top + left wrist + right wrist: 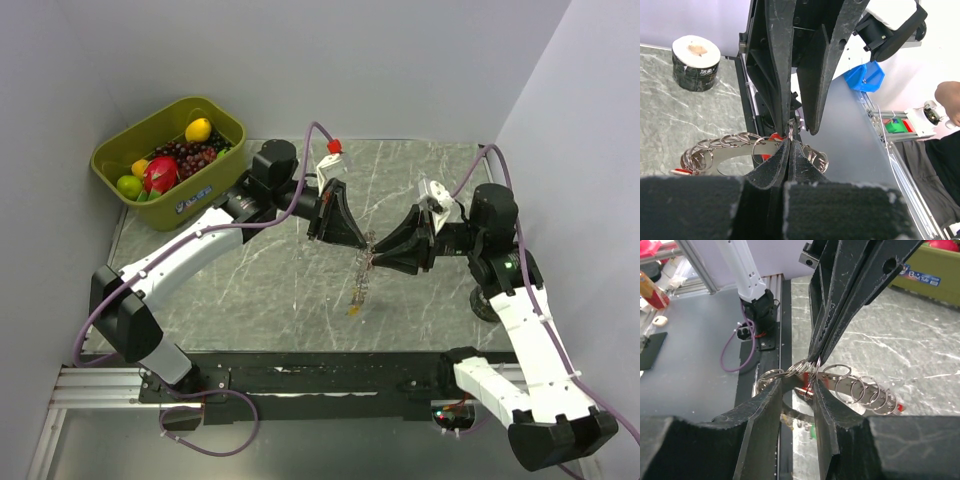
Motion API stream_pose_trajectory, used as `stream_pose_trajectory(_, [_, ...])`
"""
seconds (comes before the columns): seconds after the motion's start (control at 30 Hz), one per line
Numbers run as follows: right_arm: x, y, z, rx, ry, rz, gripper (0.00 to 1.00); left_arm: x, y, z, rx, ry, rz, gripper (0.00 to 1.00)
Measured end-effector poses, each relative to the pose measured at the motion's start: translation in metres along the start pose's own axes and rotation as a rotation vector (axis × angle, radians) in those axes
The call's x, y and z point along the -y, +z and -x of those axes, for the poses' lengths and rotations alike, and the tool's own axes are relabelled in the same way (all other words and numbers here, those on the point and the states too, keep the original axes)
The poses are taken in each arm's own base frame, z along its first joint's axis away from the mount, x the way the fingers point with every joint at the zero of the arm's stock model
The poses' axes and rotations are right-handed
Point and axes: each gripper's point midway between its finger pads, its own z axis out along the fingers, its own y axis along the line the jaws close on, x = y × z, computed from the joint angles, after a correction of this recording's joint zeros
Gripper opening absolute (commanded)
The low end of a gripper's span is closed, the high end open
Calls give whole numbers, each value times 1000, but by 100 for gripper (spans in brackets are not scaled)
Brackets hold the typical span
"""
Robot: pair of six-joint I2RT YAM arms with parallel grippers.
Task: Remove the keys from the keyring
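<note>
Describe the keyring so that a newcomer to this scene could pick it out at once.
Start at the grey marble table and find its middle, where the left claw and right claw meet tip to tip. The keyring hangs at that meeting point. Unlike the green fruit bin, it is a thin silvery loop strung with many small wire rings.

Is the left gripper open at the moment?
No: the left wrist view shows the left gripper with its fingers pressed together at the tips, pinching the silvery metal keyring with its small split rings.
</note>
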Motion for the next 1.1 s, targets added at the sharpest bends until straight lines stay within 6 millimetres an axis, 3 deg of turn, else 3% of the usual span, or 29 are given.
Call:
stream_pose_trajectory(0.37, [4, 0, 5, 40, 43, 13, 36, 1, -1, 2, 4, 8, 0, 1])
stream_pose_trajectory(0.73, [4, 1, 13, 59, 52, 18, 21, 3, -1, 2, 3, -5, -4, 1])
stream_pose_trajectory(1.0, [7, 2, 8, 65, 77, 20, 4, 4, -1, 1, 1, -9, -10, 1])
stream_pose_trajectory(1.1, [8, 2, 8, 69, 91, 23, 6, 4, -1, 1, 0, -9, -11, 1])
